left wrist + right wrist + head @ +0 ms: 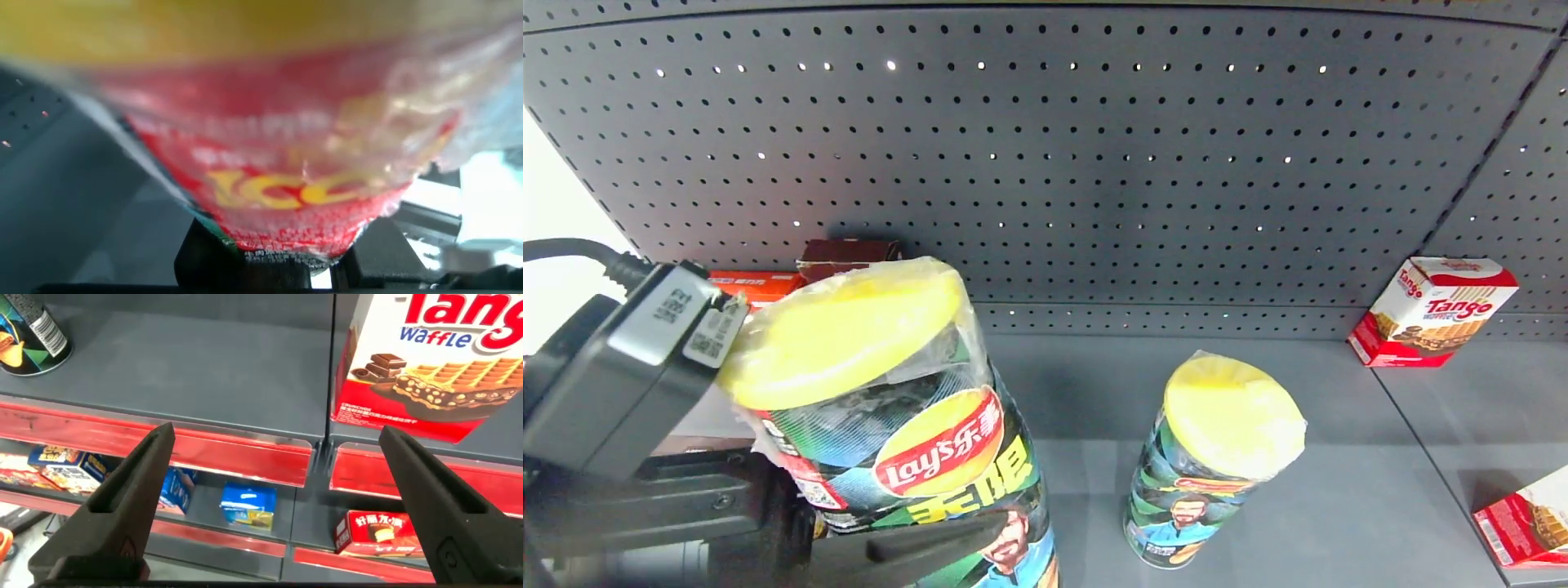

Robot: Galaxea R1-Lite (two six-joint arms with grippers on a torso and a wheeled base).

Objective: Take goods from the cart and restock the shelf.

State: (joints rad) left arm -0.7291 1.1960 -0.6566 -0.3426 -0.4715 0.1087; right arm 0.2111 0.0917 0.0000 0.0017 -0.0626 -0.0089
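Note:
My left gripper [849, 531] is shut on a tall chip can [907, 425] with a yellow lid, wrapped in clear film, held at the left above the grey shelf [1094, 392]. The can's red label [286, 188] sits right up against the left wrist camera. A second chip can [1213, 461] of the same kind stands upright on the shelf at the middle. My right gripper [286, 506] hangs open in front of the shelf's red front edge [237, 445], beside a red and white waffle box [433, 367], with nothing between its fingers.
A waffle box [1433, 310] leans at the back right of the shelf and another [1523, 518] lies at the right edge. Red and brown boxes [800, 273] sit at the back left. A pegboard wall [1054, 163] closes the back. Lower shelves hold small packages [249, 502].

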